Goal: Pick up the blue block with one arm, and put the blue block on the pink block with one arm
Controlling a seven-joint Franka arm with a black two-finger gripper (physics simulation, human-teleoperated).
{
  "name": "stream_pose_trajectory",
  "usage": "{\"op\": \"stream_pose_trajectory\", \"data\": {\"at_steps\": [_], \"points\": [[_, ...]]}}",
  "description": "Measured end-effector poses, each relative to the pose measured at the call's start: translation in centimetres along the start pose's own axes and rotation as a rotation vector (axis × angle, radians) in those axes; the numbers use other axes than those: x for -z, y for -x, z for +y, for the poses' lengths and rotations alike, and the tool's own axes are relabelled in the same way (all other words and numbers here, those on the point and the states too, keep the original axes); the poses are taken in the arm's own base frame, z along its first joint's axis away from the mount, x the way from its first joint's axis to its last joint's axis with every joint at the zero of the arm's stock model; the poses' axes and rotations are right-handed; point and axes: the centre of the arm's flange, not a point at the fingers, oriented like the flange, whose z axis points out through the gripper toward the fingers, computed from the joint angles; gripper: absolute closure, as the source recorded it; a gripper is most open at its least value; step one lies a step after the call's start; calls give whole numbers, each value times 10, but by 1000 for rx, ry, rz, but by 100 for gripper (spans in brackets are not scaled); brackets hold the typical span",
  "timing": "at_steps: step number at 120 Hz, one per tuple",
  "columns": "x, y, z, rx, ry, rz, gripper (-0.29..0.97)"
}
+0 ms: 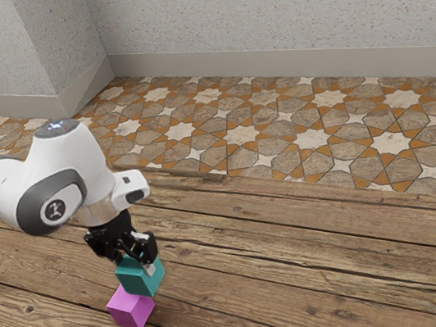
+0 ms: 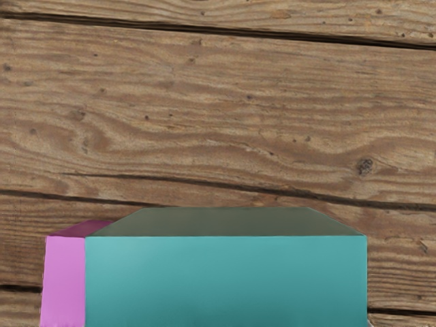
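**Blue block held over pink, offset to one side**

- Gripper (image 1: 135, 262) points down and is low over the table (image 1: 301, 266). The fingers are clamped on the blue block (image 1: 143, 277) from two sides, gripping its upper part.
- The blue block (it renders teal) hangs directly over the pink block (image 1: 130, 308). In the exterior view its lower edge meets pink's top. I cannot tell whether they touch or a thin gap remains.
- Key relation: the stack is not centred. In the exterior view blue sits toward the right and far side of pink. In the wrist view a strip of pink block (image 2: 63, 279) shows past one end of the blue block (image 2: 225, 279), and none shows past the other end.
- The blue block's faces look slightly turned relative to pink's.
- Around them are bare planks, with the tiled floor (image 1: 321, 130) beyond the table edge. Nothing blocks the way.
- Judgement: a release now would land with an overhang. A small shift toward the exposed pink side should come first.
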Motion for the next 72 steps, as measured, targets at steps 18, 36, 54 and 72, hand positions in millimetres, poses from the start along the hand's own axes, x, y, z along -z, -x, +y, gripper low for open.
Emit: {"op": "stream_pose_trajectory", "data": {"at_steps": [18,36,54,72], "points": [[2,6,-10,-18,-21,0,37],[3,15,-22,-20,-22,-6,38],[0,23,-30,-23,-27,-16,38],[-2,24,-35,-28,-41,-23,38]]}}
